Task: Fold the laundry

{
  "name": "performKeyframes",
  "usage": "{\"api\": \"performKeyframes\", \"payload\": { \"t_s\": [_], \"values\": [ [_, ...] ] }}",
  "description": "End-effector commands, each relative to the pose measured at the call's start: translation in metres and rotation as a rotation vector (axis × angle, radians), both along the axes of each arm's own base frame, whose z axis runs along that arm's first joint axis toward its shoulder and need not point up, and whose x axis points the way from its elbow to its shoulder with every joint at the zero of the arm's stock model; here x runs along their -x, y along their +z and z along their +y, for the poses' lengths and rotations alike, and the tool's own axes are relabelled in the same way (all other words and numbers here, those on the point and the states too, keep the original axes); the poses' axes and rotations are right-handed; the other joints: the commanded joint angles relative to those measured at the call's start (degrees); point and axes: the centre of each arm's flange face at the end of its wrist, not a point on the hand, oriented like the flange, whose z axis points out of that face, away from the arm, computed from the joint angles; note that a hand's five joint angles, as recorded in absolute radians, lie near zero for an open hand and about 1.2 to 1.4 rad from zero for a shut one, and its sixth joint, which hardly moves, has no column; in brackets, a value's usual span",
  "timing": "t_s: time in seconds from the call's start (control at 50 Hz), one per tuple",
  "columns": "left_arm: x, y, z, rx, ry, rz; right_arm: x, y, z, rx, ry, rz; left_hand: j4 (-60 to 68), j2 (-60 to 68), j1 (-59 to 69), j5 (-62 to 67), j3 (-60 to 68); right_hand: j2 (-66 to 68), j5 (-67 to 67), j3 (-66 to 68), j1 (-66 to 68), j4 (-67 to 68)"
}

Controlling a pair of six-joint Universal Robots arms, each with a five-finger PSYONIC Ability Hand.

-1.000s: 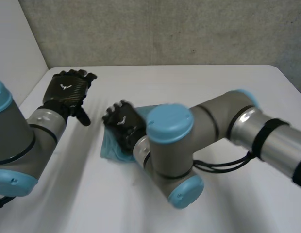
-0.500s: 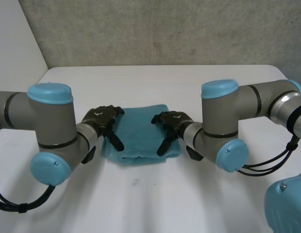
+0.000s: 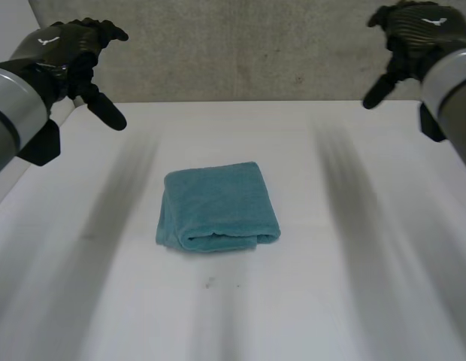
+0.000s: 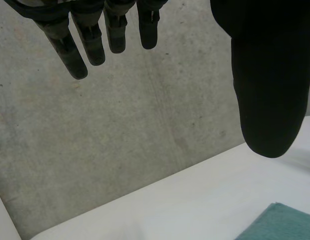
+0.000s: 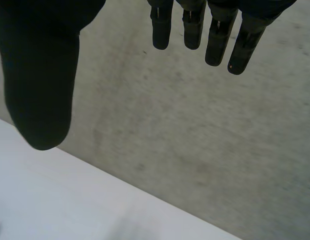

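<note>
A teal towel [image 3: 218, 207] lies folded into a small thick rectangle in the middle of the white table [image 3: 353, 286]. My left hand [image 3: 71, 45] is raised high over the table's far left corner, fingers straight and spread, holding nothing. High over the far right, my right hand [image 3: 417, 26] is open and empty too. In the left wrist view the left hand's fingers [image 4: 77, 47] and thumb stand apart before the wall, and a corner of the towel [image 4: 282, 225] lies below the thumb. The right hand's fingers [image 5: 215, 35] hang straight in the right wrist view.
A grey concrete wall [image 3: 248, 45] stands behind the table's far edge. A white panel [image 3: 19, 120] closes the left side. The bare tabletop surrounds the towel on all sides.
Both hands have left the towel's sides and risen up and outward to the far corners. The towel stays folded in place.
</note>
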Motion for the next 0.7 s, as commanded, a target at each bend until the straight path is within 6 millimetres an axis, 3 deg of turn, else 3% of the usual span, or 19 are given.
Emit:
{"api": "performKeyframes", "payload": {
  "t_s": [0.02, 0.7],
  "values": [
    [-0.001, -0.007, 0.007, -0.047, -0.028, 0.016, 0.014, -0.016, 0.007, -0.051, -0.013, 0.056, -1.8, -1.7, -1.4, -2.6, -2.2, -2.4, -3.1, -2.1, -0.9, -3.1],
    [0.0, -0.012, 0.011, -0.015, -0.036, 0.037, 0.011, -0.029, 0.015, -0.085, 0.063, 0.078, -1.8, -1.7, -1.4, -2.6, -2.2, -2.4, -3.1, -2.1, -0.9, -3.1]
  ]
}}
